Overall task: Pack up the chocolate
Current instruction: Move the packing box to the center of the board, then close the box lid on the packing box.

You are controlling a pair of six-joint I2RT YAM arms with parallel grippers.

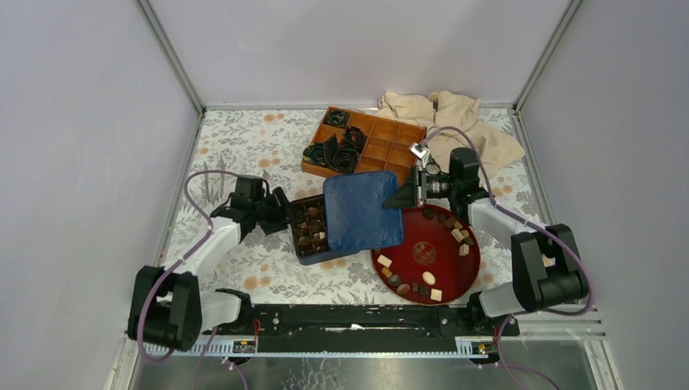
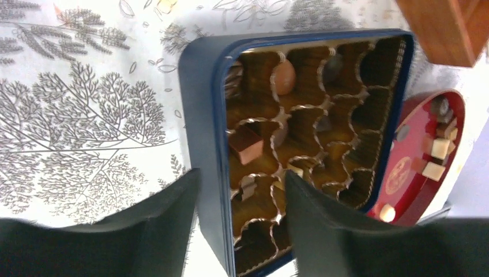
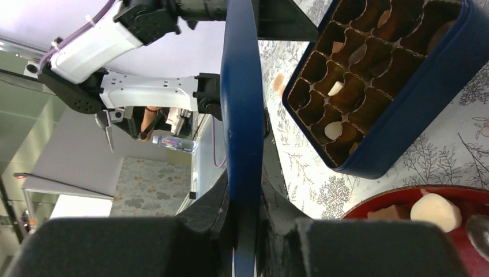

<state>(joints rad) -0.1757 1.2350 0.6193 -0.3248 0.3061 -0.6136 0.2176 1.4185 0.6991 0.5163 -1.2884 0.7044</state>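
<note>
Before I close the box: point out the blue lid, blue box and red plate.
blue lid (image 1: 361, 213): top external view, middle of its upper face.
blue box (image 2: 204, 115): left wrist view, left wall.
red plate (image 1: 425, 253): top external view, bare centre.

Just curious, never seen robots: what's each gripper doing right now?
Left gripper: open, straddling the blue box wall.
Right gripper: closed on the blue lid.

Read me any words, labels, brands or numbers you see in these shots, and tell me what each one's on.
No text is readable.
The gold emblem on the red plate: too blurred to read.
The blue lid and blue box: no print visible.
</note>
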